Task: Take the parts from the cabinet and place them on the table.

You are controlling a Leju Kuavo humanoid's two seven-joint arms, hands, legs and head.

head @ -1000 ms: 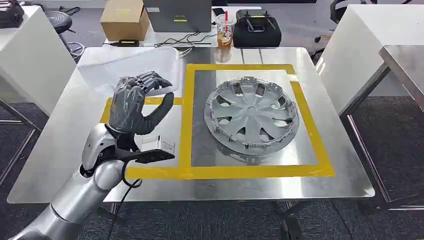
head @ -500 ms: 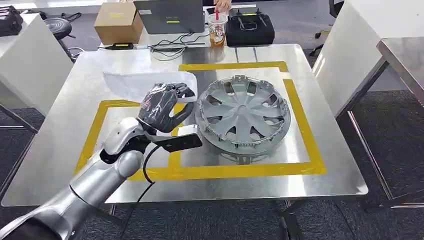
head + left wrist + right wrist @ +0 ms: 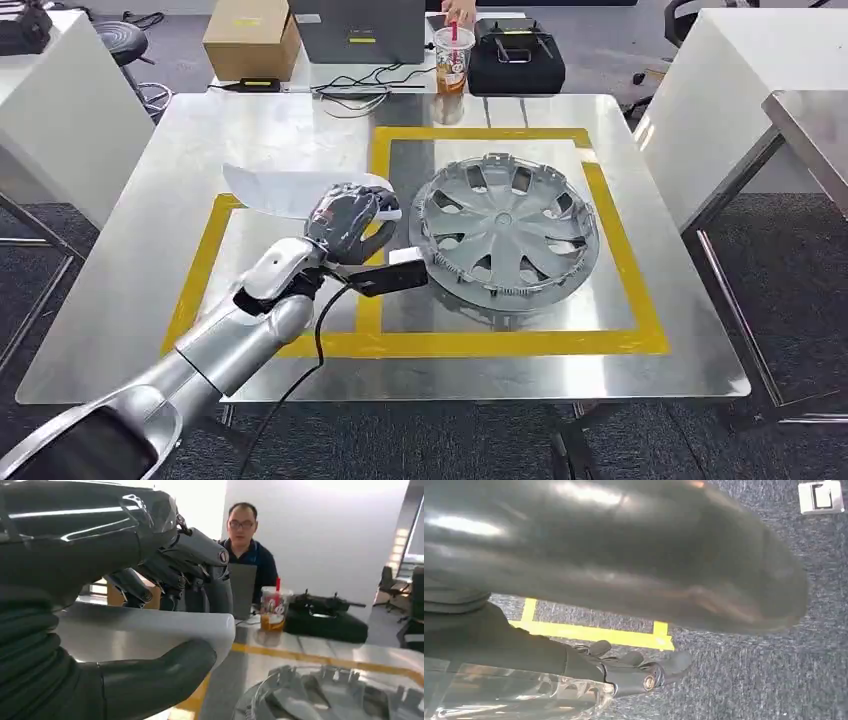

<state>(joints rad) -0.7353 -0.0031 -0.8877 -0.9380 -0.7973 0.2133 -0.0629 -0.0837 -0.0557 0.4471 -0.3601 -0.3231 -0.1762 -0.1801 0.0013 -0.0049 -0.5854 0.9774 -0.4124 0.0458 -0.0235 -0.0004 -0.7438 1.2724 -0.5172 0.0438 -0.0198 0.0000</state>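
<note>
One silver wheel cover (image 3: 506,231) is seen on the tabletop (image 3: 130,270), just beside the left robot hand (image 3: 345,222) on its inner side. One white translucent part (image 3: 290,189) is held in that robot hand. Two rectangles of yellow tape (image 3: 606,218) are counted on the tabletop, one under the robot hand and one under the wheel cover. Beyond the robot hand, at the far edge, one drink cup (image 3: 451,62) with a red straw, one cardboard box (image 3: 250,38), one grey laptop (image 3: 358,29) and one black case (image 3: 516,58) are counted. One person (image 3: 246,545) is seated behind the laptop. One round stool (image 3: 117,42) is seen far off to the side.
</note>
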